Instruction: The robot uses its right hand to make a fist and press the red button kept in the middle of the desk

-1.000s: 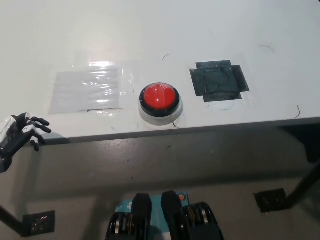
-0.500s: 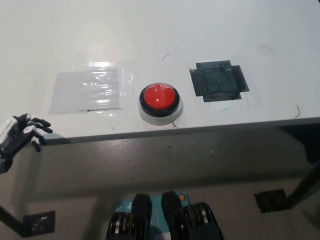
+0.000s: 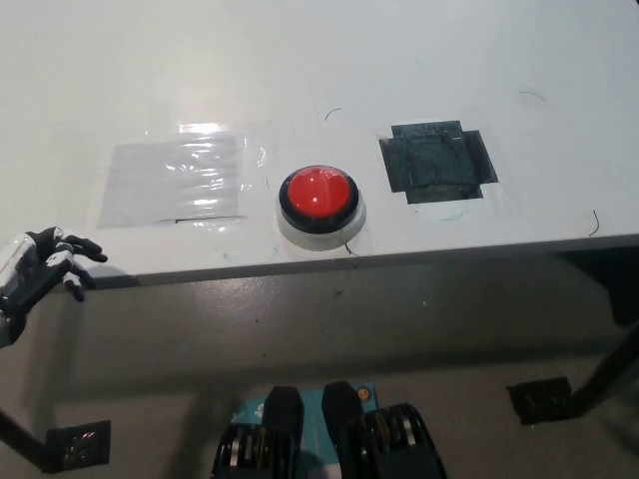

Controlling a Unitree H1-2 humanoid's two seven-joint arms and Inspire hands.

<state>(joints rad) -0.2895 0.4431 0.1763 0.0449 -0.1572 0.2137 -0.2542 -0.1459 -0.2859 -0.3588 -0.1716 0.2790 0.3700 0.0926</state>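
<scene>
Left hand (image 3: pixel 40 264), mostly black, rests released with fingers partly curled at the bench's (image 3: pixel 300 80) near-left edge; the pressing right hand is out of view. Red button (image 3: pixel 319 195) sits mid-bench, well right of that hand.

white desk (image 3: pixel 300 60) carries a red button (image 3: pixel 318 196), clear plastic sheet (image 3: pixel 175 180) and dark taped patch (image 3: pixel 437 162)

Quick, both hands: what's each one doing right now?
Left hand: partly curled, holding nothing, at the desk's near-left edge.
Right hand: not in view.
</scene>
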